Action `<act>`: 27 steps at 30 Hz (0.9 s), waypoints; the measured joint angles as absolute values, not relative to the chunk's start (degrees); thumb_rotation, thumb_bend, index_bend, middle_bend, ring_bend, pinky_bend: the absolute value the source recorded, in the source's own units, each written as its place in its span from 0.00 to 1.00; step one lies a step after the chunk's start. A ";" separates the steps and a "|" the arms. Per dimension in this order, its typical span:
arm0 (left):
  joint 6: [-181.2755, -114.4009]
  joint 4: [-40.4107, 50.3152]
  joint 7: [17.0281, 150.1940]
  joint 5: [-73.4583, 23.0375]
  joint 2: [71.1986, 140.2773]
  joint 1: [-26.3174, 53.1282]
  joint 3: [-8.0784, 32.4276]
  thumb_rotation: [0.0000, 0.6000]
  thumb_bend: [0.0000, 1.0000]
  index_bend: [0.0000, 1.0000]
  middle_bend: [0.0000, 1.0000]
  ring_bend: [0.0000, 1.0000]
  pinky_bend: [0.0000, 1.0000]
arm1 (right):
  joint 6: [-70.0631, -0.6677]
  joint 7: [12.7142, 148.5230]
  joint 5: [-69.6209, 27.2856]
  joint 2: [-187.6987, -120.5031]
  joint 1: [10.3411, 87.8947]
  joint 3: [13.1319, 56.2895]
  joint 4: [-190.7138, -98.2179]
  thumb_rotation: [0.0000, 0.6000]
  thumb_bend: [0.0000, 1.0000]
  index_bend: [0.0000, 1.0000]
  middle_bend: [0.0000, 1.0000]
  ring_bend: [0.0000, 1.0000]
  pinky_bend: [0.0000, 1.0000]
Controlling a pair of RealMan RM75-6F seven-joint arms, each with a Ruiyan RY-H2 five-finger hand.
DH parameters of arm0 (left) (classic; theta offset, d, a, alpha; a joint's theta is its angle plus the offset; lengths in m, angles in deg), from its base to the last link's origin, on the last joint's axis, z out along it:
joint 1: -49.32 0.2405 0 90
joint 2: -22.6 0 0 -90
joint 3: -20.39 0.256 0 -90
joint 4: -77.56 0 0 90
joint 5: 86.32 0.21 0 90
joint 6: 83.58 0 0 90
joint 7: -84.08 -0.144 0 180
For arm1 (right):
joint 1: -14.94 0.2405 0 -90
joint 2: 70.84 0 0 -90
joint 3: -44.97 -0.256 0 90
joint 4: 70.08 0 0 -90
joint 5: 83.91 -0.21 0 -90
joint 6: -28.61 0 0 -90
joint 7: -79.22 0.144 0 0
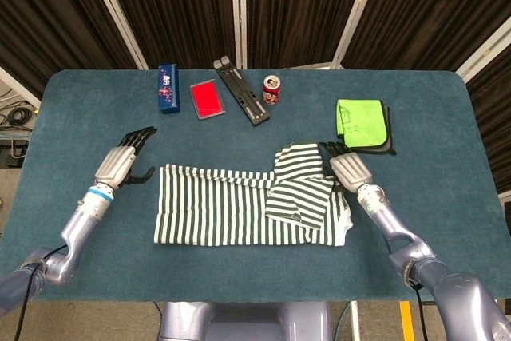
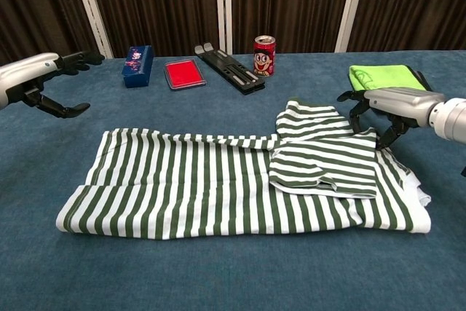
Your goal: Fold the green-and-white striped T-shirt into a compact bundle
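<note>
Head view looks steeply down; chest view low, both sharing the table (image 1: 80, 93).

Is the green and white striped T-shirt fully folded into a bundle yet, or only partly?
Partly folded: the green-and-white striped T-shirt lies as a long flat band, with only one sleeve turned onto the body.

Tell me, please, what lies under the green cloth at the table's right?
A dark flat item shows along the green cloth at its right and near edges; the rest is covered, so it cannot be identified.

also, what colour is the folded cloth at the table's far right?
Bright lime green folded cloth, lying on something dark beneath it; the head view shows it best.
</note>
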State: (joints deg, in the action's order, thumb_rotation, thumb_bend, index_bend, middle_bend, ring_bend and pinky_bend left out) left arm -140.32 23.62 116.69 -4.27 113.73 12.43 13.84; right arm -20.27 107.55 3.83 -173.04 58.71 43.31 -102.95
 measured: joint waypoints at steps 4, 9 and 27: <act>-140.63 22.05 116.14 -4.74 112.21 12.72 13.43 1.00 0.46 0.00 0.00 0.00 0.00 | -19.89 106.95 3.35 -173.22 58.84 42.98 -102.57 1.00 0.44 0.78 0.05 0.00 0.00; -140.52 20.72 116.00 -5.31 111.03 13.11 13.26 1.00 0.46 0.00 0.00 0.00 0.00 | -19.27 106.20 2.71 -173.39 59.05 42.53 -102.40 1.00 0.43 0.58 0.01 0.00 0.00; -143.90 15.80 115.64 -5.18 107.60 15.24 13.24 1.00 0.46 0.00 0.00 0.00 0.00 | -18.10 98.50 -0.33 -168.19 58.12 40.84 -112.17 1.00 0.00 0.00 0.00 0.00 0.00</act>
